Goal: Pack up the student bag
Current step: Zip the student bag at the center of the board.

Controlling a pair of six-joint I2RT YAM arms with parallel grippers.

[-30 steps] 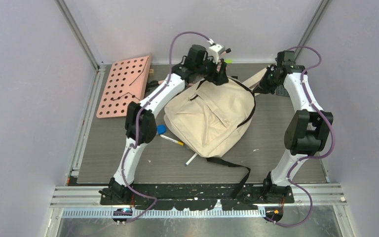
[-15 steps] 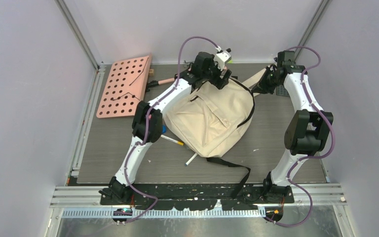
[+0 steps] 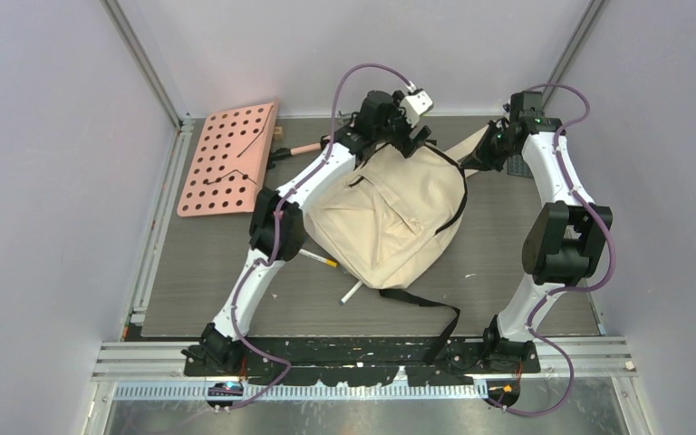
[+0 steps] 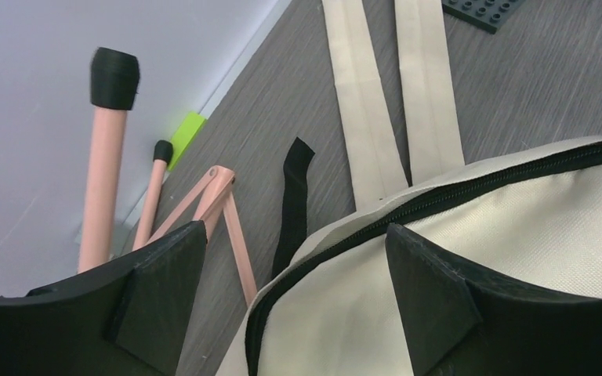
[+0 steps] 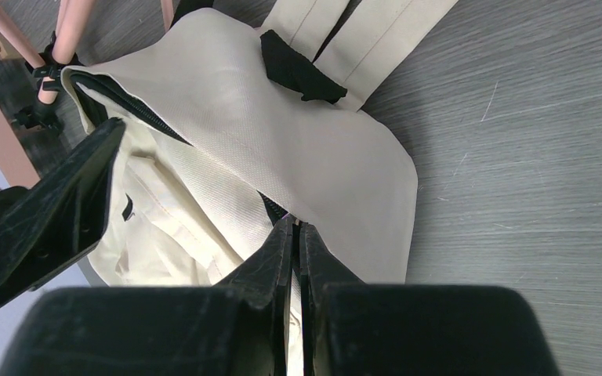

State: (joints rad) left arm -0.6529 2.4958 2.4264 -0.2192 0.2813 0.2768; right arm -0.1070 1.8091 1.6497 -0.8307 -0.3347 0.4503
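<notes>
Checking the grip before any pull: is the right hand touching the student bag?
Touching. The right wrist view shows the right hand shut, its tips pinched together on the cloth of the student bag with no gap.

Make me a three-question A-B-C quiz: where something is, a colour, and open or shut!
1. From above, the pink holey board is A) on B) left of C) right of the student bag.
2. The bag's zipper is A) red B) yellow C) black.
3. The left gripper's jaws are A) wide open B) shut on a pen C) shut on a strap.
Answers: B, it lies off the bag's left side; C, black teeth edge cream cloth; A, a wide gap separates the jaws.
</notes>
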